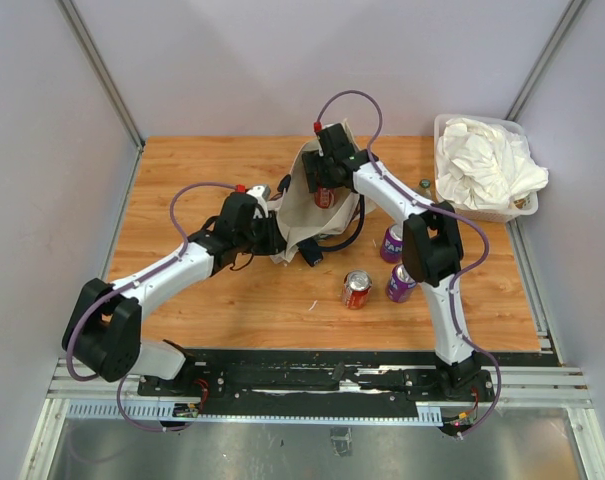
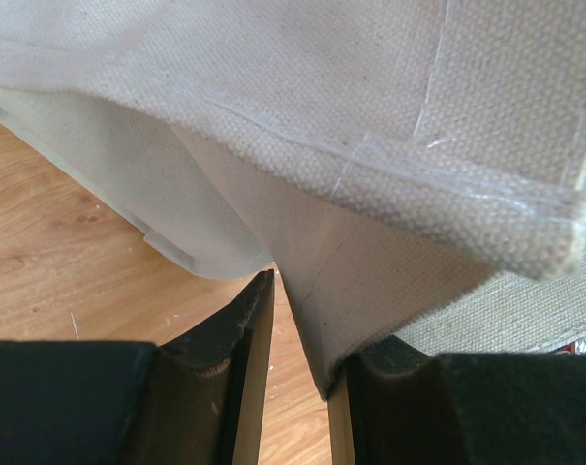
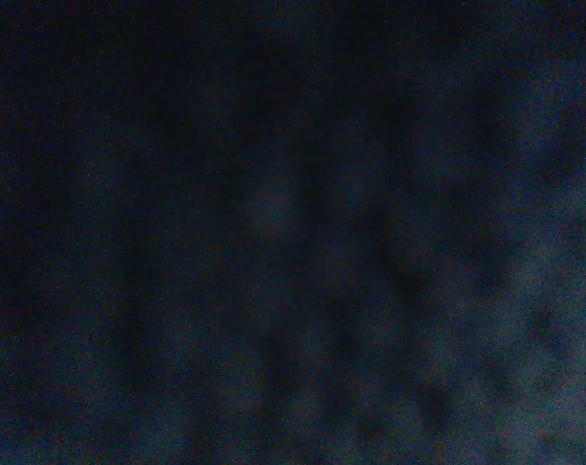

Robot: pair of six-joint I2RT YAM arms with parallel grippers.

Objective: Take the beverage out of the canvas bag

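The cream canvas bag (image 1: 304, 215) lies in the middle of the table with its mouth facing up. A red beverage can (image 1: 325, 198) shows in the mouth. My right gripper (image 1: 324, 178) reaches into the mouth just above the can. Its fingers are hidden, and the right wrist view is dark. My left gripper (image 1: 273, 232) is at the bag's left edge. In the left wrist view a fold of canvas (image 2: 370, 242) hangs between my fingers (image 2: 230, 368) and lies against the right one.
A red can (image 1: 356, 289) and two purple cans (image 1: 392, 243) (image 1: 401, 283) lie on the table right of the bag. A clear tub of white cloths (image 1: 485, 165) stands at the back right. Grey walls enclose the table.
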